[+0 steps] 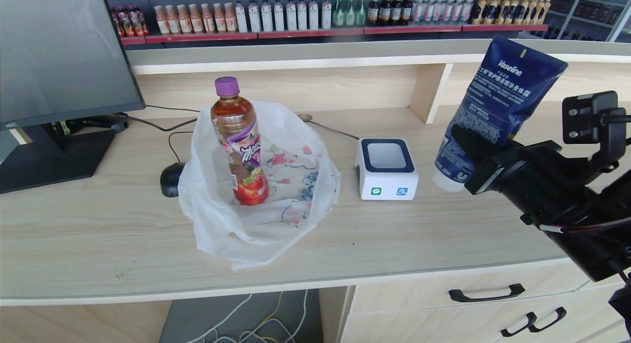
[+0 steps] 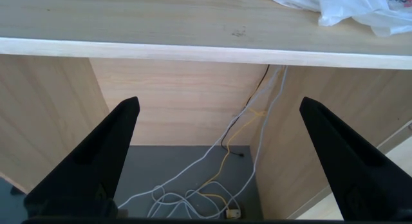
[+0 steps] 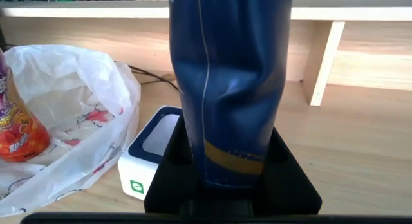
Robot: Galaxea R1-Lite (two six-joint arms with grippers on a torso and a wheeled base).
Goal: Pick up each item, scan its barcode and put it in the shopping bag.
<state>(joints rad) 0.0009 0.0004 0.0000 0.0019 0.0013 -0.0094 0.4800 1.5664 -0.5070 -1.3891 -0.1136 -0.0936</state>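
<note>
— Where's the tube [image 1: 498, 91]?
— In the right hand [image 1: 480, 160], clamped near its cap end. It is tilted with the cap down, over the right part of the tabletop [image 1: 98, 234] and just beside the scanner [image 1: 387, 168]. I cannot tell whether the cap touches the wood.
— And the bag [image 1: 212, 220]?
— Mid-tabletop, mouth open, with the bottle [image 1: 241, 146] upright inside. The scanner sits near its right side, apart from it.
— Room at the edges?
— There is bare wood along the front edge. The mouse [image 1: 171, 179] touches the bag's left side, and the monitor [image 1: 59, 52] fills the left rear corner.
— Left hand [image 2: 219, 108]?
— Spread wide and holding nothing, below the front edge, facing cables [image 2: 212, 185].
</note>
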